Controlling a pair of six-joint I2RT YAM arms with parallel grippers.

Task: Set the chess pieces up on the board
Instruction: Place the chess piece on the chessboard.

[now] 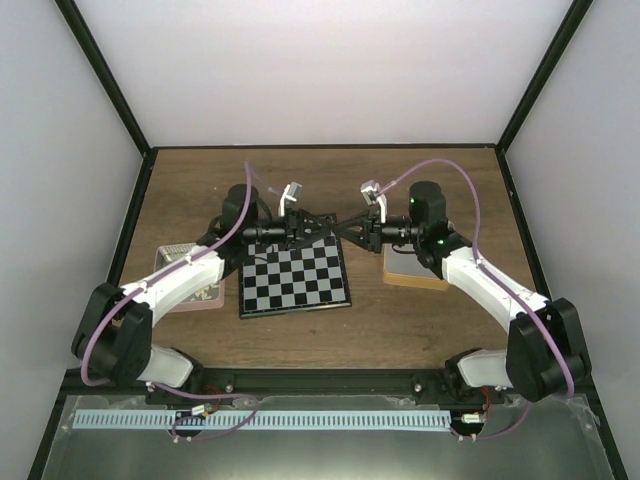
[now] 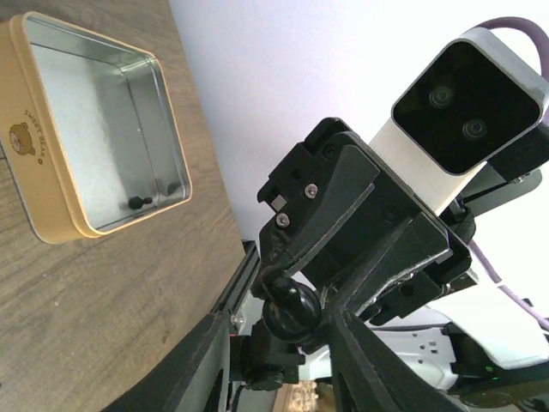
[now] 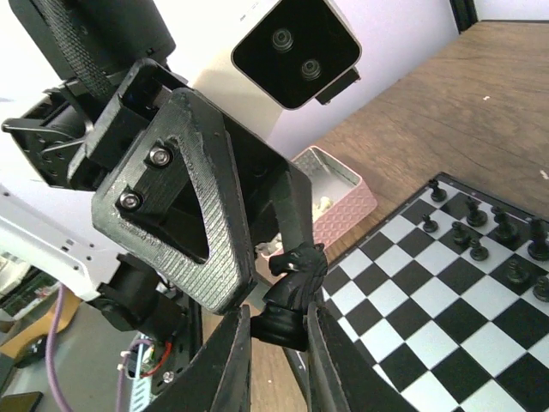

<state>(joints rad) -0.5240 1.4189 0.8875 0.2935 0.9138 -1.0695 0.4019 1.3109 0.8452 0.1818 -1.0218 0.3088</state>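
Observation:
A black knight [image 3: 296, 275] hangs in the air over the board's far edge. My right gripper [image 3: 279, 319] is shut on its round base, which also shows in the left wrist view [image 2: 296, 313]. My left gripper [image 2: 285, 330] is open, its fingers spread on either side of the knight, one finger [image 3: 292, 206] touching its head. In the top view the two grippers meet tip to tip, left [image 1: 326, 228] and right [image 1: 347, 228]. The checked board [image 1: 295, 282] lies below, with several black pieces [image 3: 473, 225] in its far rows.
A pink tray [image 1: 195, 292] with pale pieces lies left of the board, also in the right wrist view [image 3: 343, 193]. A yellow metal tin [image 2: 94, 129] with one small black piece [image 2: 137, 202] lies right of the board, under the right arm [image 1: 415, 272].

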